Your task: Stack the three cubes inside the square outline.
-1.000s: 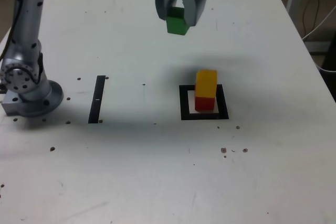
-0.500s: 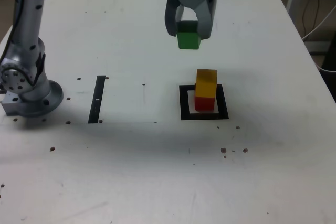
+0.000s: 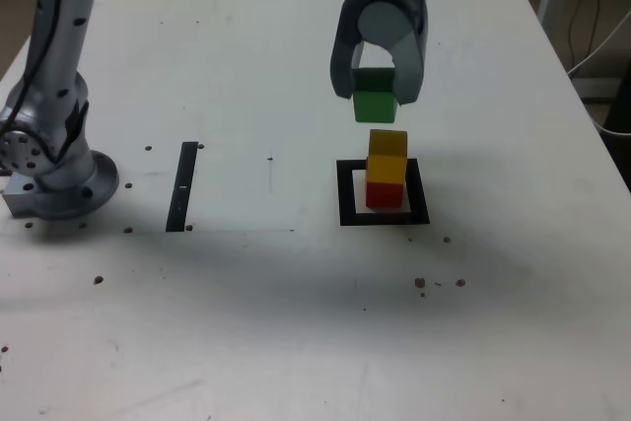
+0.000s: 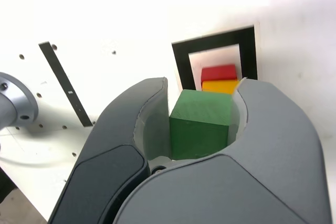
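Nearest in the exterior view is the pale table [image 3: 237, 332], its bare surface marked with small dark holes and a soft band of shadow running across it.

Further in, right of the middle in the exterior view, lies the outline [image 3: 349, 216], a black square with a white centre. The red cube [image 3: 384, 194] is inside it, set toward the exterior view's right, with white showing on its left. The yellow cube [image 3: 387, 155] is stacked on the red one, upright and roughly in line with it.

Well apart on the exterior view's left lies the black strip [image 3: 181, 187], and beyond that, by the table's left side, the round grey base [image 3: 69, 199] with the arm [image 3: 61, 66] rising from it.

Higher up and close to the stack is the claw [image 3: 376, 94], pointing down, its two curved grey fingers pinching the green cube [image 3: 375, 109] by opposite sides — the wrist view shows the cube sitting between the pads [image 4: 156, 129]. The green cube hangs just above the yellow one in the exterior view, a little to its left, with a strip of white table visible between them — in the air, not on the stack
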